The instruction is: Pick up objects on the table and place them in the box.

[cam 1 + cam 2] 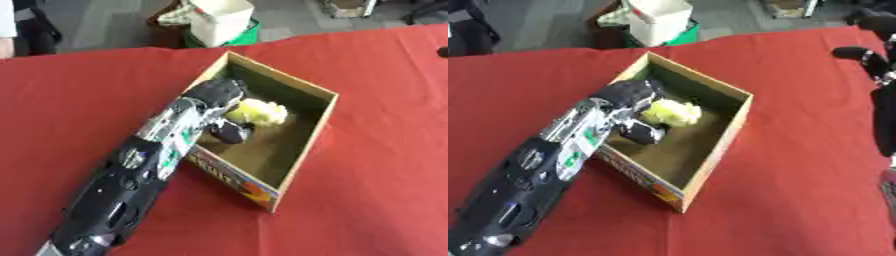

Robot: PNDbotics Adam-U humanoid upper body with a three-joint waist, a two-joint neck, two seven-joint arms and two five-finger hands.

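your left hand [219, 102] reaches into the box [308, 137], fingers curled round a pale yellow object [259, 112]; its shape and long axis are too blurred to tell. box long axis runs far-left to near-right on the red cloth [385, 190]. right hand [868, 57] is cut off at the right edge; cannot tell its fingers.

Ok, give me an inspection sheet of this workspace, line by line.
Surface: table under a red cloth, bare around the box.
Job's things: open wooden box; pale yellow object inside it.
Clutter: nothing seen on the cloth.
Hands: left hand reaches into the box beside the yellow object, its grip not clear; right hand raised at the right edge, fingers unclear.
Cables: nothing seen.
Surroundings: grey floor, white container on something green beyond the table.
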